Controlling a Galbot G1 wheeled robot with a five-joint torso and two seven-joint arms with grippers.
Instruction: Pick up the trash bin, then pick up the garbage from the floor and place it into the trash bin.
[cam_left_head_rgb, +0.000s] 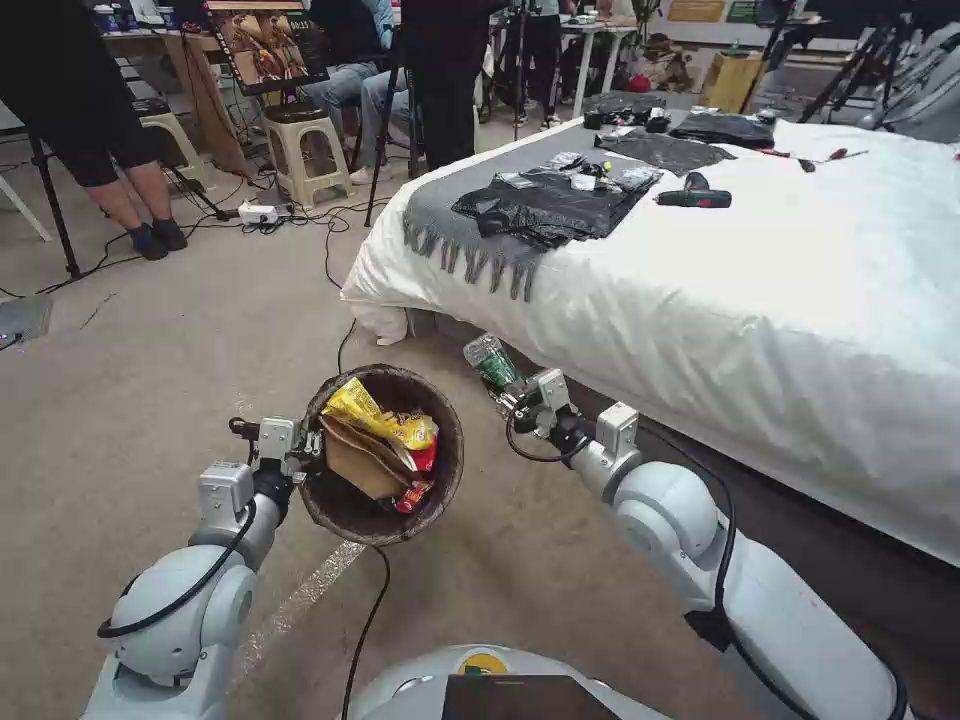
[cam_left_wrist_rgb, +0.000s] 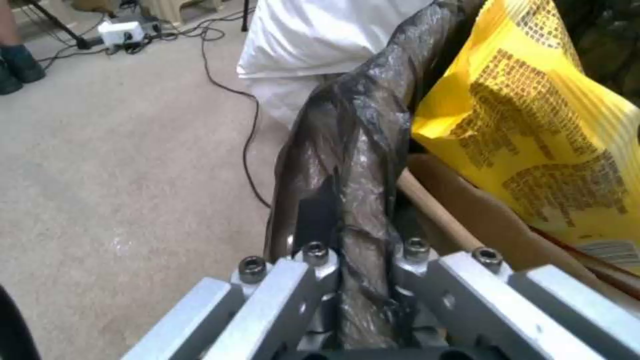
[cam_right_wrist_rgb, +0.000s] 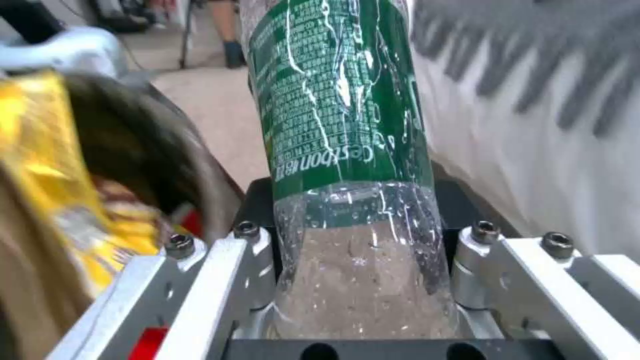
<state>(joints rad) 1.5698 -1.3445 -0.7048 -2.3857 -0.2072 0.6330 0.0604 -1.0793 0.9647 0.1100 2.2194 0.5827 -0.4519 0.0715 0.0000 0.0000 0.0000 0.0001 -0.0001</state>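
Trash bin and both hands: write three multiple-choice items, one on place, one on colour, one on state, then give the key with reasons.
1. Where is the trash bin?
A. on the bed
B. held up by the left hand at its rim
C. under a stool

2. What colour is the label on the bottle?
A. green
B. blue
C. orange

3. What is the state of the right hand?
A. open and holding nothing
B. shut on the bin's rim
C. shut on the bottle

Key: 1 B, the left hand's fingers pinch the bagged rim. 2 A, the label is green with white print. 3 C, the bottle sits between its fingers.
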